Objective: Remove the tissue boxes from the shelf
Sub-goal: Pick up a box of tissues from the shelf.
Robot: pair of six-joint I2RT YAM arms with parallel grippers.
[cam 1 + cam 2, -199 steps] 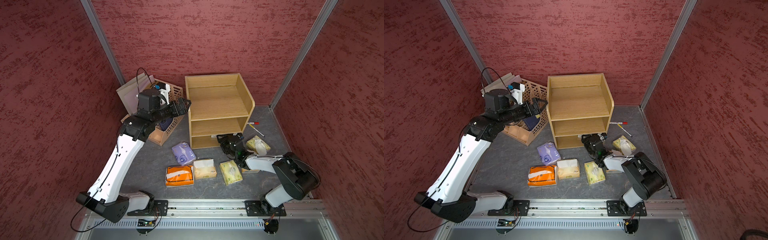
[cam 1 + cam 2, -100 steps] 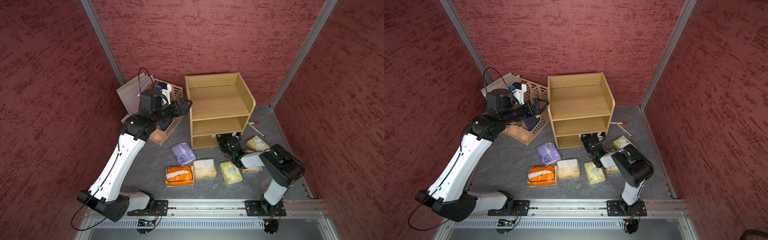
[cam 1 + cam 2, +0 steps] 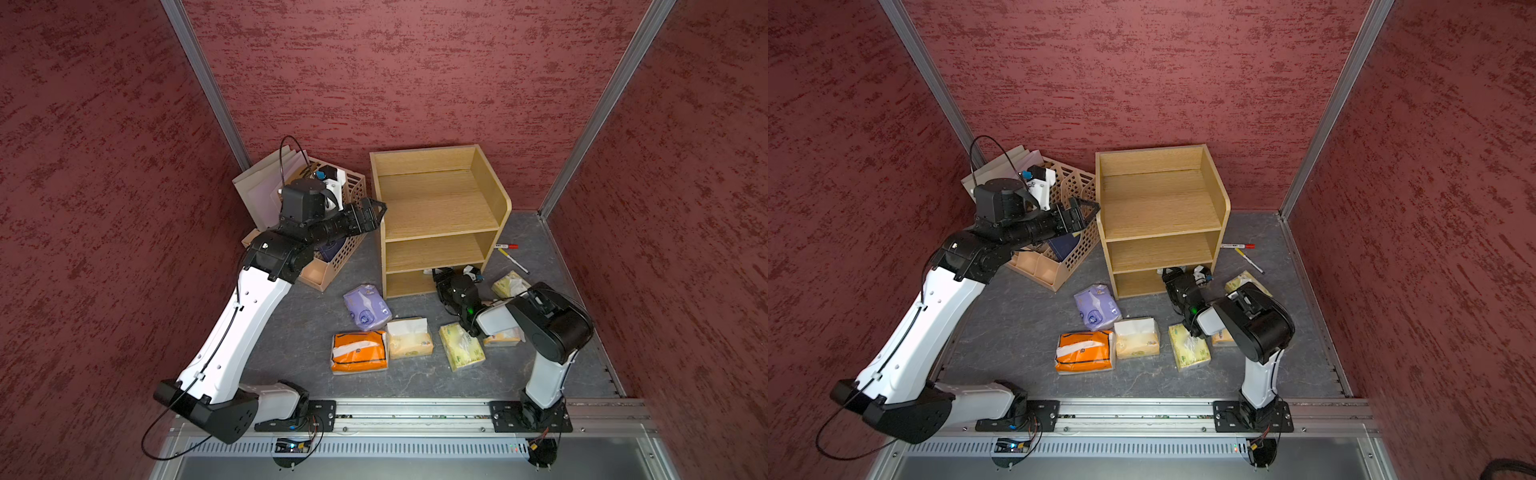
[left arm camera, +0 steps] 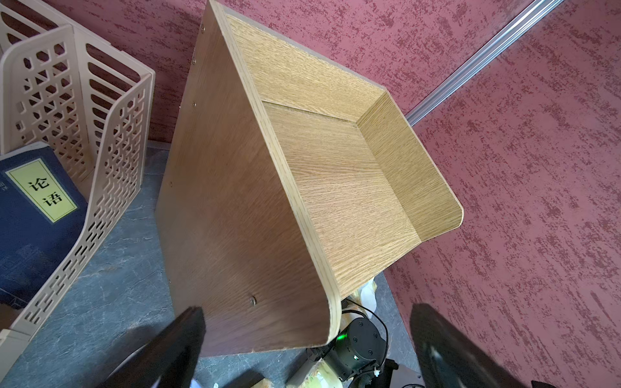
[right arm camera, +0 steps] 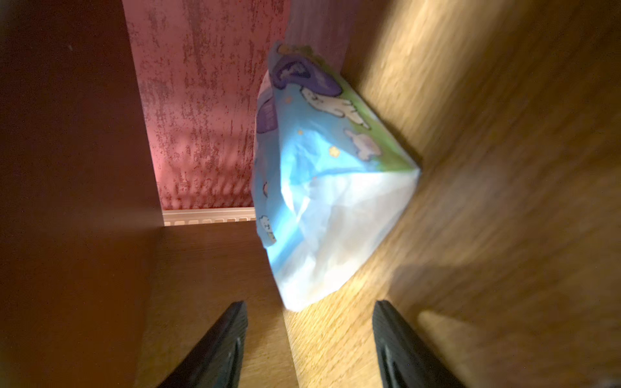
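One blue tissue pack (image 5: 319, 168) in shelf (image 5: 504, 134), lengthwise away from right pincer (image 5: 309, 304), jaws apart

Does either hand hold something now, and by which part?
Nothing is held. The right hand is open in the shelf, short of the light blue tissue pack; the left hand is open too.

Mottled dark-red walls (image 3: 415, 62); silver corner posts (image 3: 208, 83); grey marbled floor (image 3: 291, 365); metal rail (image 3: 415, 411) in front
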